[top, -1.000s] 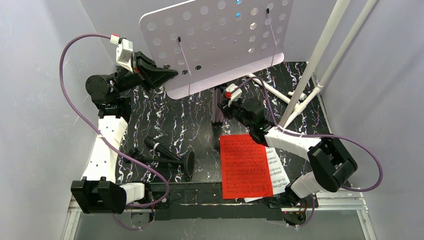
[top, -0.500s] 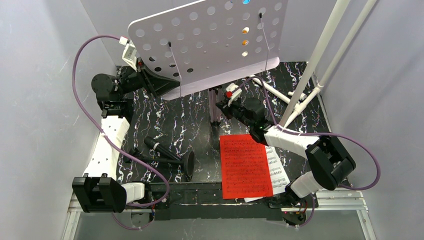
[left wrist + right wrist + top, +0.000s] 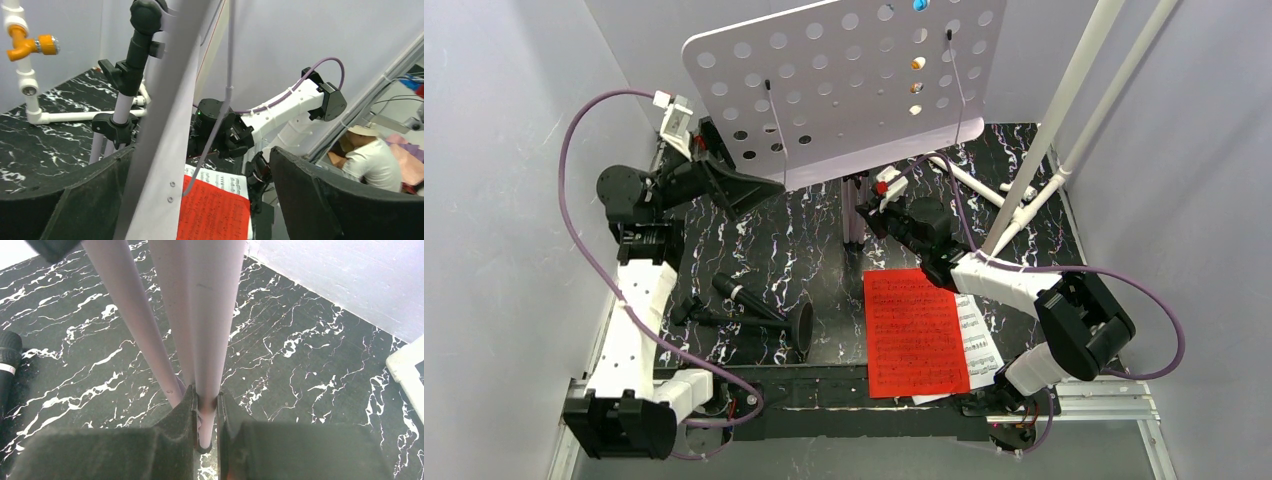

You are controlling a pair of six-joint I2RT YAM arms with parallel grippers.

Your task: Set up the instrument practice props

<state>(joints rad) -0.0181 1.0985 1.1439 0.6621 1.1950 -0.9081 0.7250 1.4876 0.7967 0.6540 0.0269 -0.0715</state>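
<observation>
**Top view.** The stand (image 3: pixel 854 90) is upright at the rear, with its long axis vertical. The left gripper (image 3: pixel 746 190) sits at the stand's left edge, jaws wide apart and holding nothing. The right gripper (image 3: pixel 869 212) is low at the stand's foot. The microphone (image 3: pixel 754 312) lies on its side forward and left of the stand. Its long axis runs left to right, and its round base points toward the red page (image 3: pixel 914 330). That page lies forward and right of the stand, on top of the white page (image 3: pixel 981 345).

**Left wrist view.** The plate (image 3: pixel 160 150) of the stand passes edge-on between the parted jaws. No contact shows on either side.

**Right wrist view.** The jaws are clamped on one lilac tube (image 3: pixel 207 340) of the stand. A second tube runs close beside it.

**Assessment.** The microphone is nearer the free left arm, whose jaws would have to cross the microphone's axis. The pages are nearer the right arm, which is occupied steadying the stand.
</observation>
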